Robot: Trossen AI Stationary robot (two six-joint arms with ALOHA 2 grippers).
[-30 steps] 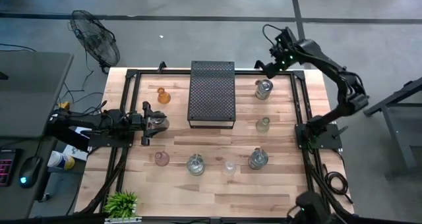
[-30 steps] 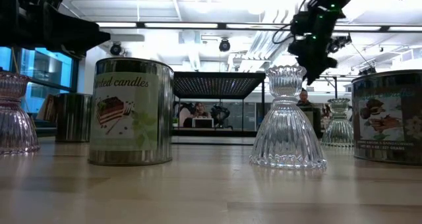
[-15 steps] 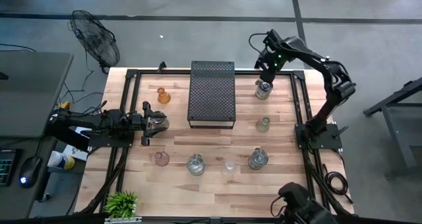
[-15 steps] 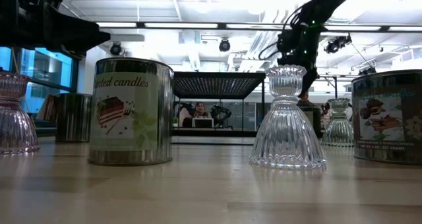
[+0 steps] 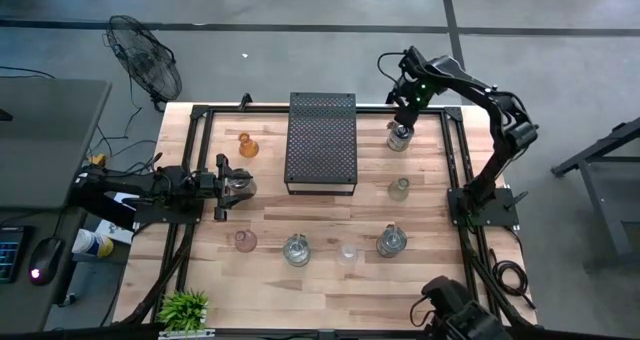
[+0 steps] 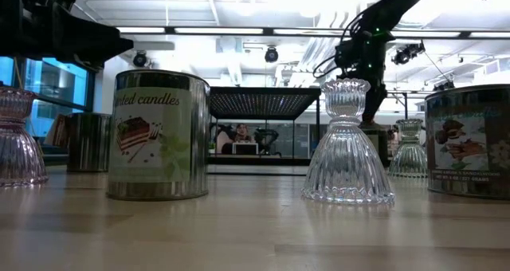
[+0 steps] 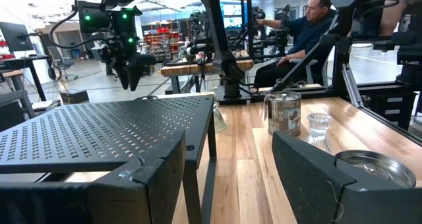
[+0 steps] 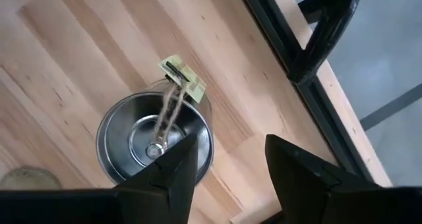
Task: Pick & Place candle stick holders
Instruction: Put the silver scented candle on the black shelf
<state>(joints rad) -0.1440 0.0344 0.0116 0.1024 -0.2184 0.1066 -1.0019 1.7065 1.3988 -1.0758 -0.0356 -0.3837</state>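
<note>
Hovering in high view, right gripper [image 5: 403,115] sits over the tin [image 5: 399,136] right of the tray [image 5: 322,143]. Right wrist view: fingers spread, straddling its rim [image 8: 155,140], possibly off-centre; closing could tip it. Left wrist view: left gripper [image 7: 227,174] spread, idle.

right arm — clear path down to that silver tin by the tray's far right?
Probably yes. The right gripper hangs just above the silver tin with jaws open, rim exposed; only a tag on string lies across its mouth.
</note>
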